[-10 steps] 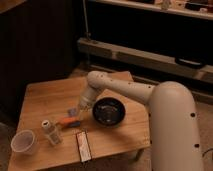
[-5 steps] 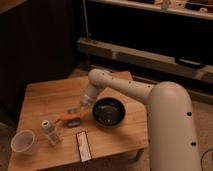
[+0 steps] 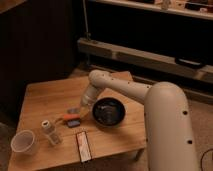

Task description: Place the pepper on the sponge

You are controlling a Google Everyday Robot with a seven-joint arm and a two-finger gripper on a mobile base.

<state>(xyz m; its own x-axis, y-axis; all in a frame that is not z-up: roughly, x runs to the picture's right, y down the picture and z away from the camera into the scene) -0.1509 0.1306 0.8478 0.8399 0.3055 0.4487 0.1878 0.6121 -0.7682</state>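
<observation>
The orange-red pepper (image 3: 64,118) lies on the wooden table (image 3: 45,97) left of the black bowl. Its right end meets something small and grey-blue; whether it is held by that, rests on it or only touches it I cannot tell. My gripper's fingers reach down to the pepper's right end, at the end of the white arm (image 3: 115,85) that reaches in from the right. The gripper's tip is in view.
A black bowl (image 3: 108,111) sits right beside my gripper. A white cup (image 3: 24,141) stands at the front left, with a small pale bottle (image 3: 50,131) next to it. The long dark-and-white sponge (image 3: 83,146) lies near the table's front edge.
</observation>
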